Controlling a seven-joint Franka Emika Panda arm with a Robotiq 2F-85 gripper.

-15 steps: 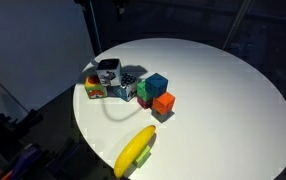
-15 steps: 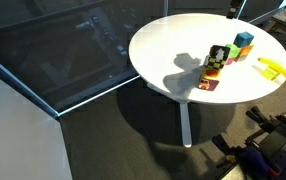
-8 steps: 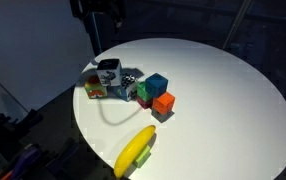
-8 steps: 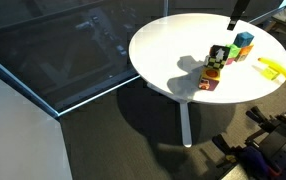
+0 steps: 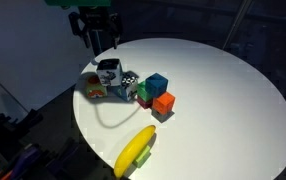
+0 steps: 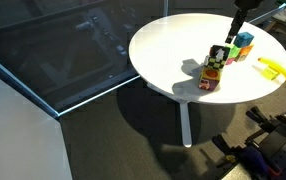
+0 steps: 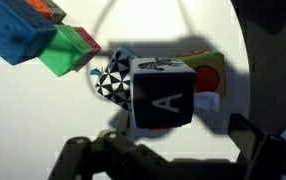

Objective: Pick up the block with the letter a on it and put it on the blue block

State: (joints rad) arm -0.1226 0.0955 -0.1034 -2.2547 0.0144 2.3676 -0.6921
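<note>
Gripper (image 5: 100, 44) has come down into view, jaws wide — letter-A block (image 7: 163, 100) sits centred just ahead of them, so grasping seems next.

Exterior view: high and close, looking down over the tabletop (image 5: 223, 90); blocks (image 5: 133, 88) toward its far left edge, banana (image 5: 135, 150) at the near edge.
Exterior view: far back and high, facing across the floor (image 6: 83, 130) to the tabletop (image 6: 168, 45) at upper right.
Wrist view: straight down, very near; A block (image 7: 163, 100) centred, hand (image 7: 173, 160) along the bottom.
Shared: blocks in all three; banana in both exterior views.
</note>
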